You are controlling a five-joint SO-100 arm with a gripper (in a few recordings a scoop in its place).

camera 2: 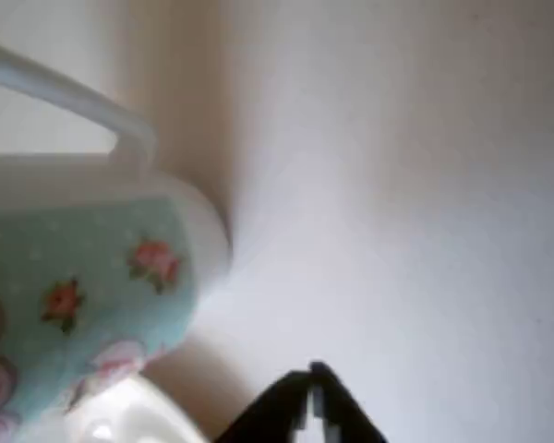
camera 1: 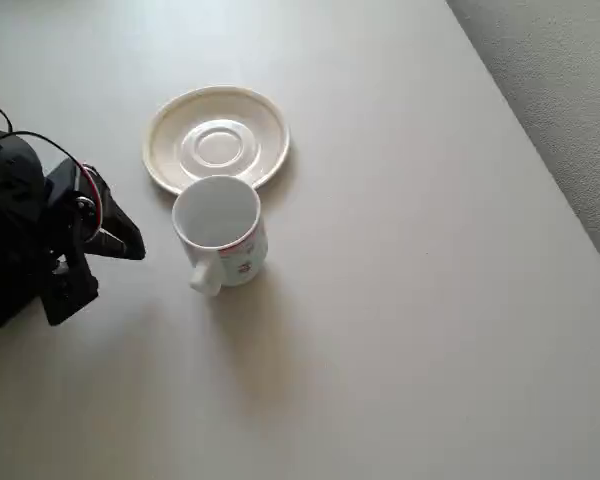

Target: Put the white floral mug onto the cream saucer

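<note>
**Mug parked right next to the saucer, arm off to the side**

Overhead view: the white floral mug (camera 1: 220, 230) is standing upright on the table (camera 1: 410, 300), directly below the cream saucer (camera 1: 216, 138) in the picture. Its rim overlaps the saucer's near edge from this angle, so I honestly can't tell if they touch or just sit very close. The handle points down-left. The saucer has nothing on it. The black gripper (camera 1: 130, 243) sits at the left, a bit apart from the mug, tips aimed toward it. Can't tell from here how far apart the fingers are.

Wrist view: pretty blurry. The mug (camera 2: 83, 286) takes up the left side, showing a pale green band with little red flowers, and its handle (camera 2: 74, 92) arcs over the top. A dark fingertip (camera 2: 305, 411) pokes up at the bottom edge, holding nothing.
</note>
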